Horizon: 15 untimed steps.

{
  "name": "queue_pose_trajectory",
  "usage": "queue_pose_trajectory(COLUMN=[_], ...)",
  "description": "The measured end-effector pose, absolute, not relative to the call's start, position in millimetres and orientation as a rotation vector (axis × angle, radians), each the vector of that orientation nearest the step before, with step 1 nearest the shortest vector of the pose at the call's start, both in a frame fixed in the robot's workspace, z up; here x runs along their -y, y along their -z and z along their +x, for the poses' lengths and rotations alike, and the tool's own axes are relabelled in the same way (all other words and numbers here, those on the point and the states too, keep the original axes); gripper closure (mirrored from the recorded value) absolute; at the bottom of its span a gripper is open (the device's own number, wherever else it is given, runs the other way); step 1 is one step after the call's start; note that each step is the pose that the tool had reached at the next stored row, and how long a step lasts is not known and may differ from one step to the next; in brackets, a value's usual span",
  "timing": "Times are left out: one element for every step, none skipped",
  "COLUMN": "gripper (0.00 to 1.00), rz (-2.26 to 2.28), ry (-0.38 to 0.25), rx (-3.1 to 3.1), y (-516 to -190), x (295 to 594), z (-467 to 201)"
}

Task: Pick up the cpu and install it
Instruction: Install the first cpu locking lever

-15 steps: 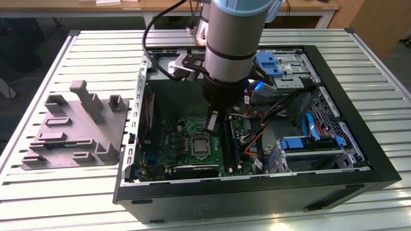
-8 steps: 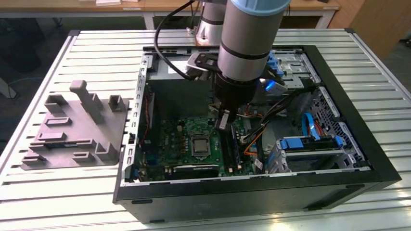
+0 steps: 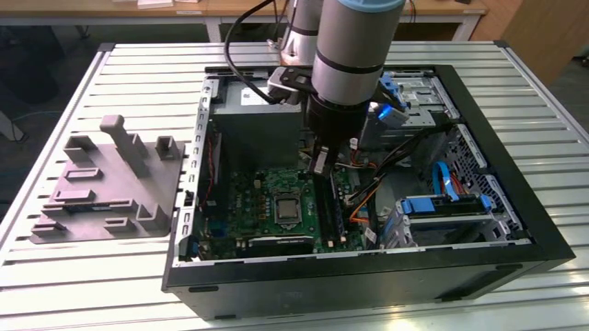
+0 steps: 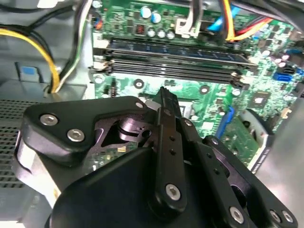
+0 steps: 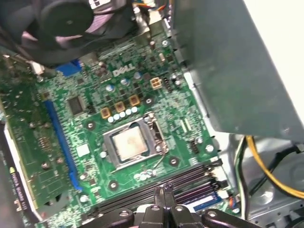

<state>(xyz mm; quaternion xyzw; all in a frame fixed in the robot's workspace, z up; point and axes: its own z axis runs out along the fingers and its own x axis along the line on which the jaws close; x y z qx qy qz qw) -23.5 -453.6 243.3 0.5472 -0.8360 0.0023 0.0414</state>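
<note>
1. Open black computer case (image 3: 515,227) lies on its side on a white slatted table (image 3: 138,62). A grey moulded fixture block (image 3: 106,186) sits on the table beside the case, on the exterior view's left.
2. Green motherboard (image 5: 95,137) lies flat on the case floor. A silver socket frame (image 5: 132,144) sits near the middle of the board.
3. The cpu (image 5: 129,143) is seated inside the socket frame, pale metal top facing up, lying flat and square to the frame in the first wrist view. In the exterior view the socket area (image 3: 287,208) reads as a silver frame on the board; the chip's pale metal top can be made out inside it.
4. The gripper (image 5: 164,192) hangs above the motherboard, over the memory slots (image 5: 161,183) that run just beside the socket. Its fingertips are pressed together with nothing between them; both wrist views show the two black fingers (image 4: 166,114) meeting in a thin line.
5. The gripper is apart from the cpu, not touching it or the frame.
6. A large grey metal box (image 5: 237,61) stands beside the board, on the far side of the socket from a blue slot (image 5: 59,137).
7. Yellow cables (image 5: 266,166) run near the slot ends. Blue drive brackets (image 3: 442,205) sit at the case's side toward the exterior view's right.
</note>
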Motion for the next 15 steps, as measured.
queue_pose_trajectory(gripper=[0.89, 0.89, 0.89, 0.89, 0.89, 0.89, 0.89, 0.89, 0.89, 0.89, 0.89, 0.89, 0.89, 0.89, 0.89], rz=[1.675, 1.675, 1.676, 1.678, 1.680, 1.682, 1.683, 1.685, 1.687, 1.690, 1.696, 1.703, 1.712, 1.718, 1.720], ry=[-0.007, -0.007, -0.007, -0.007, -0.007, -0.007, -0.007, -0.007, -0.007, -0.008, -0.008, -0.008, -0.009, -0.009, -0.009], rx=[2.559, 2.559, 2.559, 2.558, 2.556, 2.555, 2.554, 2.553, 2.552, 2.550, 2.546, 2.541, 2.535, 2.531, 2.529], y=[-243.2, -243.2, -243.0, -242.8, -242.6, -242.4, -242.3, -242.1, -242.0, -241.8, -241.7, -241.4, -241.0, -240.7, -240.5], x=[452.1, 451.8, 451.8, 451.8, 451.8, 451.7, 451.8, 453.0, 454.1, 455.1, 455.9, 456.5, 457.0, 457.5, 457.9], z=[-23.9, -25.3, -27.5, -29.5, -31.4, -32.9, -33.3, -33.5, -34.0, -34.2, -34.5, -34.6, -34.9, -35.7, -36.2])
